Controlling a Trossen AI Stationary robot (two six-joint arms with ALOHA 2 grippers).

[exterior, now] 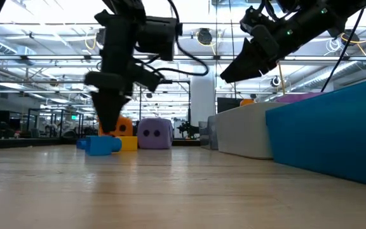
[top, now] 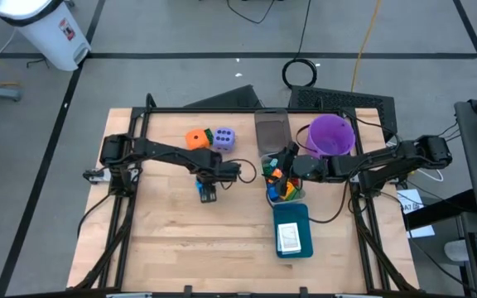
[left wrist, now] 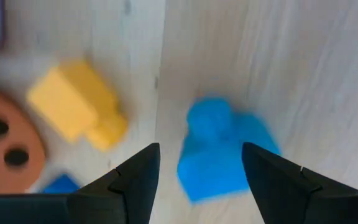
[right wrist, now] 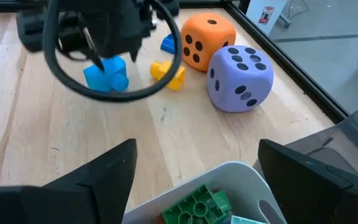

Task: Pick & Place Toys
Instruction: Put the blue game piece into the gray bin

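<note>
1 blue block (left wrist: 224,149) lies on the desk between the left claw's (left wrist: 201,171) parted fingers — right claw (right wrist: 194,171) open, farther off

Even, bright overhead light fills the scene, and the pale wooden table (top: 180,223) shows no hard shadows from above, only a soft dark patch under the arms. In the low view the ceiling strip lights blow out to white glare, so both arms read as near-black silhouettes against them, and the tabletop closest to the lens is soft and out of focus. The left wrist view is smeared throughout: the bright blue plastic block (left wrist: 219,149) between the left gripper (left wrist: 201,165) fingers and the yellow plastic block (left wrist: 79,106) beside them have fuzzy edges. The right wrist view is sharper, with the lavender dotted die (right wrist: 238,78) ahead of the right gripper (right wrist: 194,162) lit evenly and casting a faint shadow.
</note>
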